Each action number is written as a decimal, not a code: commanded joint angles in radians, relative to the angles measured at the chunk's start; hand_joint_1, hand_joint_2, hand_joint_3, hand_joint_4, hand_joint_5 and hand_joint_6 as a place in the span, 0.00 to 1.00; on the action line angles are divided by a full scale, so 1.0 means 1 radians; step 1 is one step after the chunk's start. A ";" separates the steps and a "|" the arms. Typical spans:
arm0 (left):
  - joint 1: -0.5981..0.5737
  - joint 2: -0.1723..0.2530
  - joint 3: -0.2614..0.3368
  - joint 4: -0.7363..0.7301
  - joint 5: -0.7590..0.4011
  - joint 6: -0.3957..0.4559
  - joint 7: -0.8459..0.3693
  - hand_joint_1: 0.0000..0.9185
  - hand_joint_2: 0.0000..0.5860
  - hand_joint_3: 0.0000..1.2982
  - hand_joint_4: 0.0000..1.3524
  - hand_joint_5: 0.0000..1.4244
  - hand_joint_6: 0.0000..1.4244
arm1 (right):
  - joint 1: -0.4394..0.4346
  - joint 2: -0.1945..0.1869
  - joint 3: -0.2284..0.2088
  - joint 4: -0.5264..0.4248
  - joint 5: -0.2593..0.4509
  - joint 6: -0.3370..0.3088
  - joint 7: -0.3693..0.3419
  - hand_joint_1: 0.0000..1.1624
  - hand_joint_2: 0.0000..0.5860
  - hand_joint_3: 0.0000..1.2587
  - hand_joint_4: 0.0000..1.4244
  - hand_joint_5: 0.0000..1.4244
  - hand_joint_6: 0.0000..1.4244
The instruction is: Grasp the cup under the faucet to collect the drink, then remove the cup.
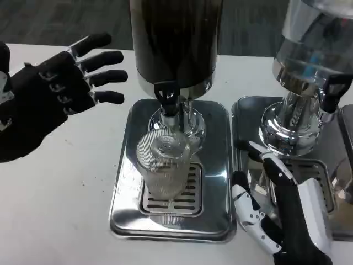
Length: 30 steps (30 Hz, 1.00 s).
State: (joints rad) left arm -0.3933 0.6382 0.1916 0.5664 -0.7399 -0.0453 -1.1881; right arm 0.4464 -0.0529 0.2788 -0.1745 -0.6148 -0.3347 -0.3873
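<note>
A clear ribbed glass cup (164,167) stands upright on the grille of the steel drip tray (124,210), right under the black faucet (167,98) of the dark drink dispenser (175,38). No liquid is visible in the cup. My left hand (52,91) hovers at the upper left, its black fingers spread toward the dispenser, holding nothing. My right hand (276,210) is low at the right, to the right of the cup, fingers apart and empty, with a gap between it and the glass.
A second dispenser (309,66) with a clear tank and its own black tap stands at the right on another steel tray (245,110). My right hand lies over that tray's front. White table (66,210) lies open to the left of the cup.
</note>
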 commanded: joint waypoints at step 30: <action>-0.204 -0.110 0.040 0.058 0.177 0.097 -0.055 0.00 0.13 0.20 0.12 0.11 0.17 | -0.011 0.022 0.008 0.044 0.020 -0.019 -0.063 0.30 0.75 0.24 0.16 0.17 0.11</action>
State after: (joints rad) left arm -0.5677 0.5426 0.2285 0.5966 -0.5819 0.0691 -1.2435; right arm 0.4393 -0.0364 0.2872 -0.1418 -0.6018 -0.3393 -0.4381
